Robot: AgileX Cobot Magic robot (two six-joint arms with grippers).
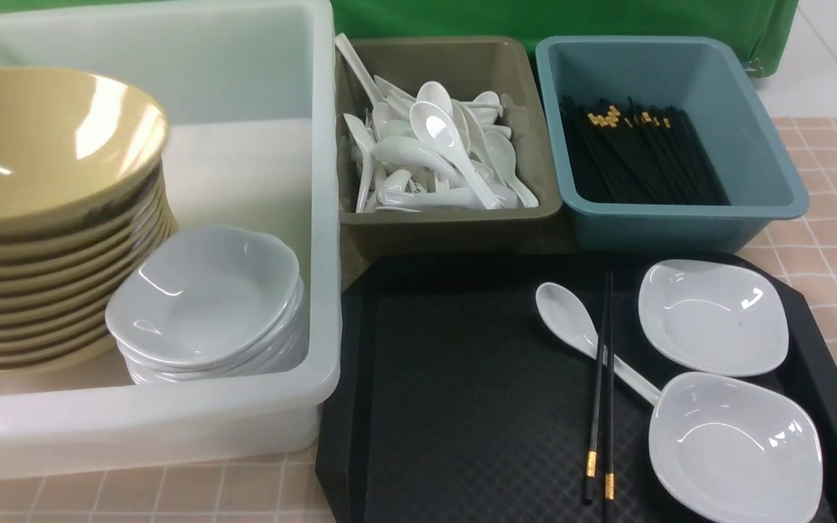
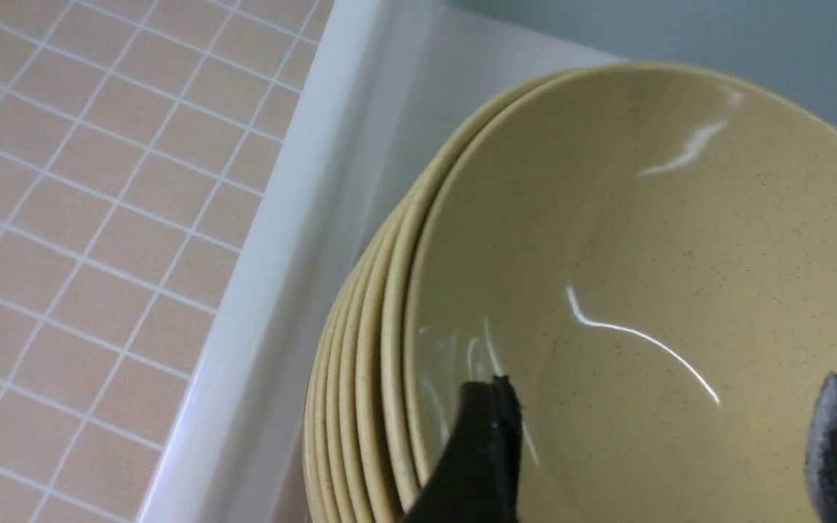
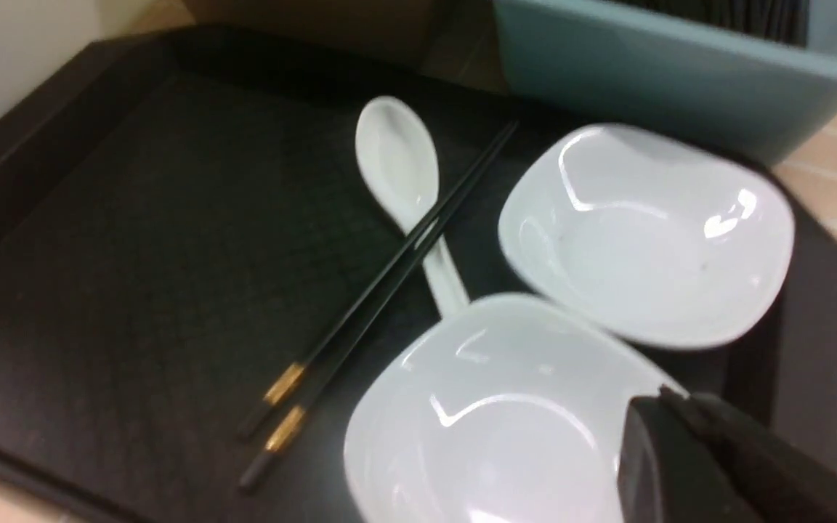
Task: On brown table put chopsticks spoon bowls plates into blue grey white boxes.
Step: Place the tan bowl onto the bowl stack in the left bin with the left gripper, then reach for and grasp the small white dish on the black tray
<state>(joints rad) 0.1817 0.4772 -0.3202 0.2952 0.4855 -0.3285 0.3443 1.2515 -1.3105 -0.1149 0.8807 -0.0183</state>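
Tiled in pinkish tan, the brown table (image 1: 836, 218) carried everything we logged. Nearest us sat a black tray (image 1: 462, 378) with the items not yet sorted. The chopsticks (image 1: 601, 385) lay side by side, gold bands toward us, crossing over the handle of the spoon (image 1: 567, 316). That handle's end met the rim of the near plate (image 1: 734, 450). The far plate (image 1: 713, 316) sat just beyond; we could not tell whether the two touched. The right gripper (image 3: 669, 436) hung over the near plate's edge, jaws pressed together and holding nothing. We judged the plates rigid, glossy and slippery, likely to chip if dropped, best pinched at the raised rim. The chopsticks looked light and stiff, lying flat and so hard to get under. We thought them best taken together near mid-length, and before the spoon, since they lay across it. On the left, the white tub (image 1: 171, 428) held a tall stack of bowls (image 1: 48, 160), the top one tilted, with stacked plates (image 1: 204, 298) just beside. The left gripper (image 2: 665, 392) hovered over that top bowl's inside, jaws spread wide, gripping nothing. Farther back, the grey box (image 1: 447, 229) was full of white spoons and the blue box (image 1: 680, 229) of black chopsticks. Behind both hung a green cloth (image 1: 535, 18). We found no brand, label or readable writing anywhere.
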